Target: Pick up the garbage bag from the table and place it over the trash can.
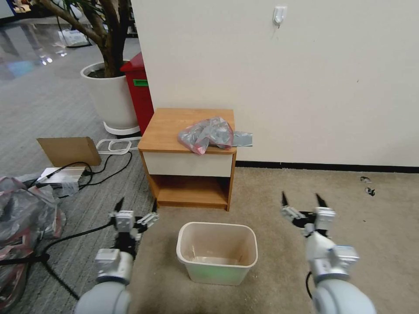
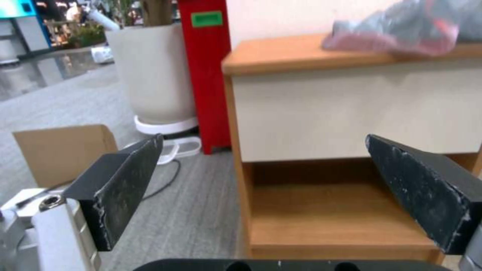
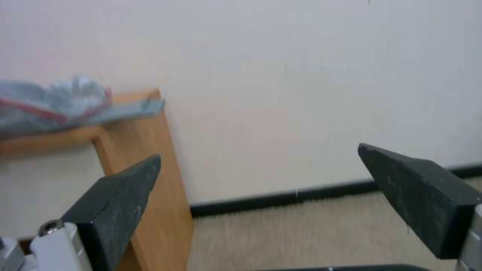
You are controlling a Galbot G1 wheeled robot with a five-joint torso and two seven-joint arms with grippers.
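Observation:
The garbage bag (image 1: pixel 208 134), crumpled grey plastic with a pink-red rim, lies on the right part of the orange-brown table (image 1: pixel 168 126), one end hanging over its right edge. It also shows in the wrist views as the bag (image 2: pixel 406 28) and bag (image 3: pixel 60 103). The cream-white trash can (image 1: pixel 217 252) stands on the carpet in front of the table, with no liner in it. My left gripper (image 1: pixel 136 207) hovers open, low, left of the can. My right gripper (image 1: pixel 302 200) hovers open to the can's right. Both are well short of the bag, with nothing between their fingers.
A tall red bin (image 1: pixel 139 89) and a white planter (image 1: pixel 109 98) stand left of the table against the wall. Cables, a cardboard box (image 1: pixel 69 150) and a heap of plastic bags (image 1: pixel 22 218) lie on the floor at left. Bare carpet spreads to the right.

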